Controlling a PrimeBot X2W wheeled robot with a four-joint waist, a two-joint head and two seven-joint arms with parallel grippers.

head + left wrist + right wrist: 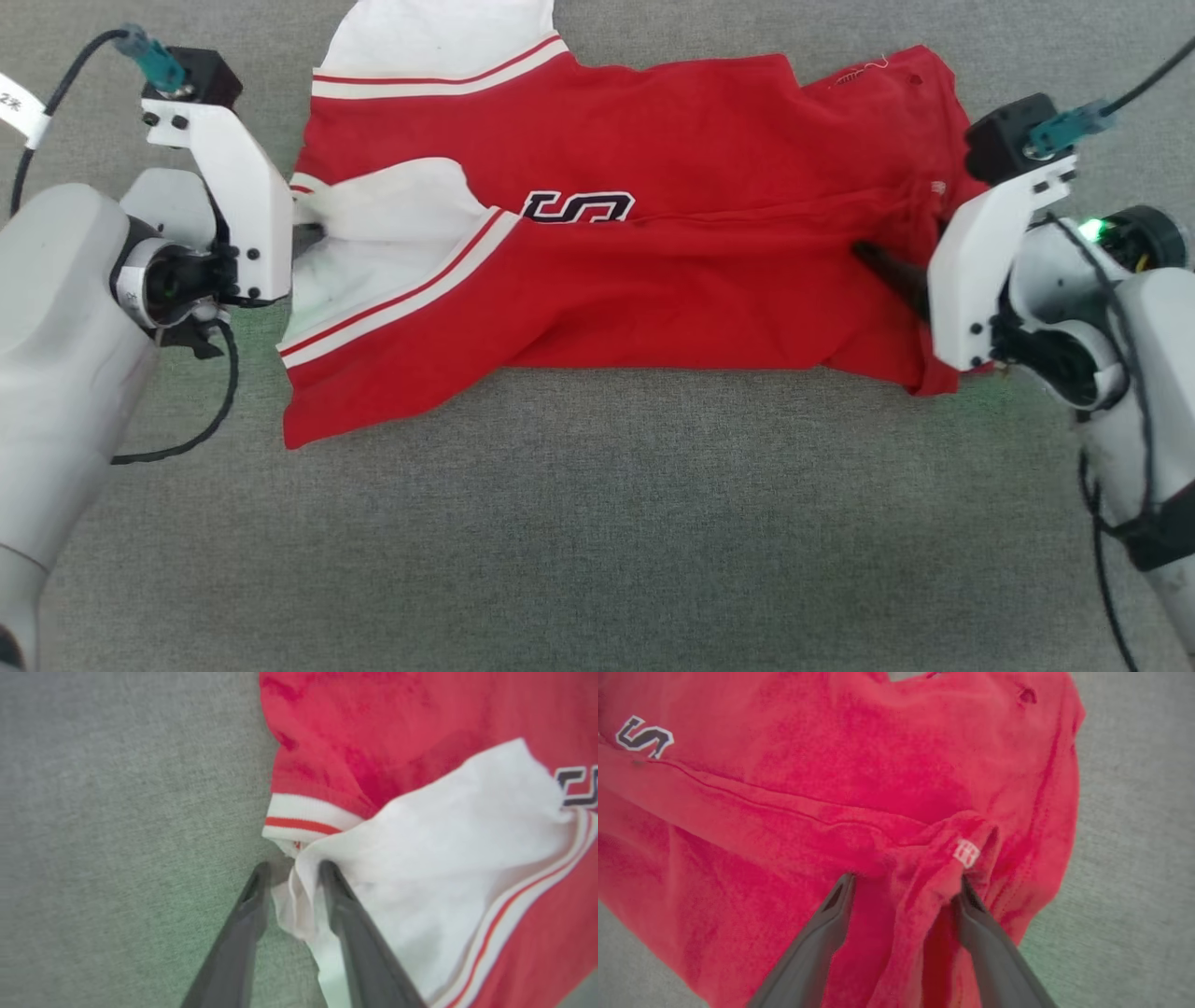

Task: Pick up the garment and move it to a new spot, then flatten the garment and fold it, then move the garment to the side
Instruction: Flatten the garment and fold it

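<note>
The left end effector (292, 870) and right end effector (903, 882) stand parted around folds of the garment (672, 289); back out level, without snagging.

The head view's top edge cuts off a white sleeve (439, 33) of the garment (672, 280).

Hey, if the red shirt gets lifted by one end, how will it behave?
Probably floppy: the red shirt lies creased and bunched. Likely light, as its thin white sleeve folds over itself. It should drape, not roll.
</note>
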